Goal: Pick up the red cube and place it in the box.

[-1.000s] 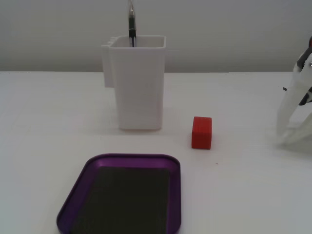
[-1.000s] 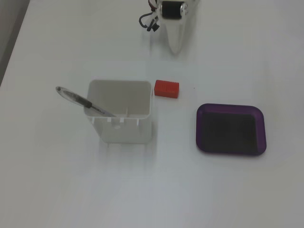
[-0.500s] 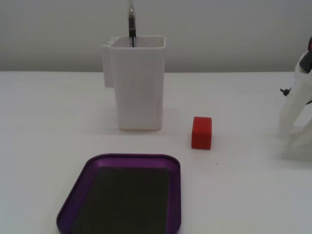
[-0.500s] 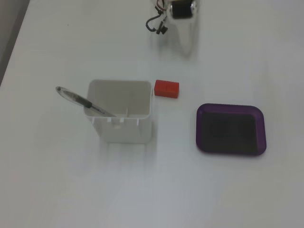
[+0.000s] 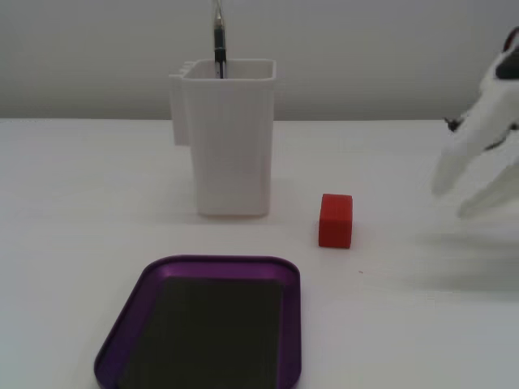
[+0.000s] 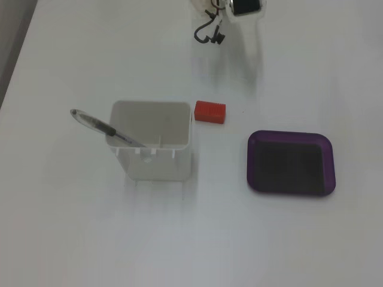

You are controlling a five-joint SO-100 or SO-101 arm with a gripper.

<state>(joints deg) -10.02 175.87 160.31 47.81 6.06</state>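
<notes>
The red cube (image 5: 336, 220) stands on the white table, right of a tall white container and beyond the tray's far right corner. In the other fixed view the cube (image 6: 210, 111) lies just off the container's upper right corner. The box is a shallow purple tray (image 5: 219, 262) with a dark floor, and it is empty in both fixed views (image 6: 291, 135). My white gripper (image 5: 451, 201) hangs at the right edge, blurred, above the table and well right of the cube. Its fingers are spread and hold nothing.
A tall white container (image 5: 231, 154) with a pen (image 6: 102, 126) in it stands mid-table, left of the cube. The arm's dark part and a black cable (image 6: 209, 31) show at the top edge of the view from above.
</notes>
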